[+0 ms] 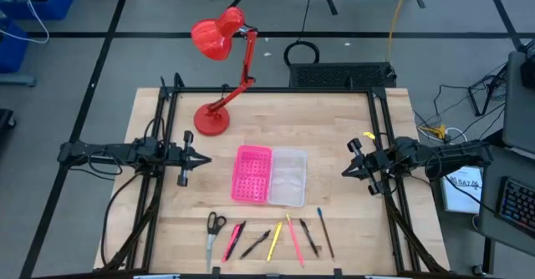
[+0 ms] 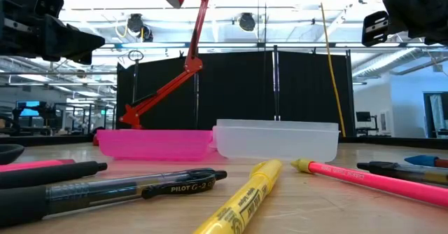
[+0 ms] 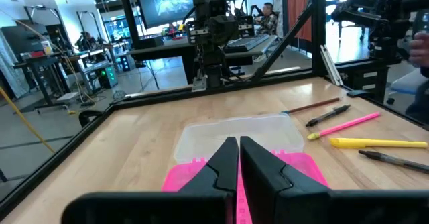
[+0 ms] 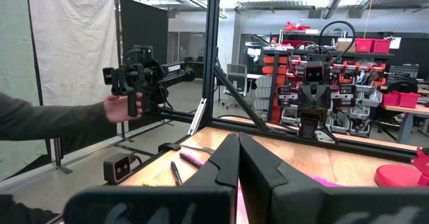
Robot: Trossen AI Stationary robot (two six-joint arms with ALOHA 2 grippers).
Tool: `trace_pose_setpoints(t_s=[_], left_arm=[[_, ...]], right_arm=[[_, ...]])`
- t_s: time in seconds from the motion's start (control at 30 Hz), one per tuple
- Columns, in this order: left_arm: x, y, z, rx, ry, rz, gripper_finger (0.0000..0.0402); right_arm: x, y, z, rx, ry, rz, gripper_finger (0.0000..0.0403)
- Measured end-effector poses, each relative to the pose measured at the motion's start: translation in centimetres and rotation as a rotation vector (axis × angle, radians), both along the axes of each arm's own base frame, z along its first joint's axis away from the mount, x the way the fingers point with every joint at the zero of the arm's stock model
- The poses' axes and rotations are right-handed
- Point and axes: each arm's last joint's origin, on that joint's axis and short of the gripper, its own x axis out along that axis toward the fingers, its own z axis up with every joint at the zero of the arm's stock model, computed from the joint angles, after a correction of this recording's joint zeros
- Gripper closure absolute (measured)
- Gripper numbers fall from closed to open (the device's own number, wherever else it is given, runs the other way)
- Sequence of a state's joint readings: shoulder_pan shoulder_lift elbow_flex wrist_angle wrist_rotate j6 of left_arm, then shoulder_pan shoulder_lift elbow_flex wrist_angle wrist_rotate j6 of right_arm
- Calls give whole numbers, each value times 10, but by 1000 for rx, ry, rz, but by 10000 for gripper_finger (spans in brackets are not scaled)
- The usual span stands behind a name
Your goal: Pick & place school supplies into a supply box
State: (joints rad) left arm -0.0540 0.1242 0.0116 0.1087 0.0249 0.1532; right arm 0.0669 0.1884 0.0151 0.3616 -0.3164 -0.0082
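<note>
The supply box (image 1: 269, 175) lies open at the centre of my table (image 1: 334, 129), its pink perforated half (image 1: 252, 174) toward nine o'clock and its clear tray (image 1: 288, 177) toward three, the two joined side by side.

Starting at my left gripper (image 1: 206, 159): its fingers (image 3: 224, 160) are pressed almost together with only a thin slit between them, holding nothing. It hangs above the wood at nine o'clock from the box, apart from it, tips aimed at the pink half. The left arm (image 1: 117, 154) runs back level and straight toward the table's nine o'clock edge.

My right gripper (image 1: 345, 171) mirrors it at three o'clock from the box, jaws fully closed and empty, tips aimed at the clear tray. The right arm (image 1: 435, 158) stretches level out toward the three o'clock edge.

The school supplies sit in a loose row at six o'clock from the box, none touching it: scissors (image 1: 214, 230) furthest toward nine, then a pink pen (image 1: 232, 240), a black pen (image 1: 255, 244), a yellow highlighter (image 1: 274, 240), a pink pencil (image 1: 293, 239), a dark pen (image 1: 309, 236) and a brown pencil (image 1: 325, 232).

A red desk lamp (image 1: 219, 70) stands at eleven o'clock from the box, its base (image 1: 211, 119) on the wood.

In the right wrist view a person's hand (image 4: 120, 107) grips a handle beyond the table.
</note>
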Motion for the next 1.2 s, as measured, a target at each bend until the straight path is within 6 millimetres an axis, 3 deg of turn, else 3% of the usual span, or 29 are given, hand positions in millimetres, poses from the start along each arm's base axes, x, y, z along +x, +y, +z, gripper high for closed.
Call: trace_pose_setpoints(t_s=[0.43, 0.67, 0.93, 1.07, 1.2], left_arm=[[-1, 0, 15, -161, -145, -12, 376], [-1, 1, 19, -407, -165, 2, 376], [6, 3, -3, -828, 282, 434, 395], [24, -10, 25, -903, 329, 462, 397], [49, -27, 66, -900, 459, 588, 398]], right_arm=[[0, 0, 0, 0, 1, 0, 403], [0, 0, 1, 1, -9, 0, 403], [-1, 0, 3, 3, -35, 0, 403], [-1, 0, 4, 3, -42, 0, 403], [-1, 0, 4, 3, -43, 0, 403]])
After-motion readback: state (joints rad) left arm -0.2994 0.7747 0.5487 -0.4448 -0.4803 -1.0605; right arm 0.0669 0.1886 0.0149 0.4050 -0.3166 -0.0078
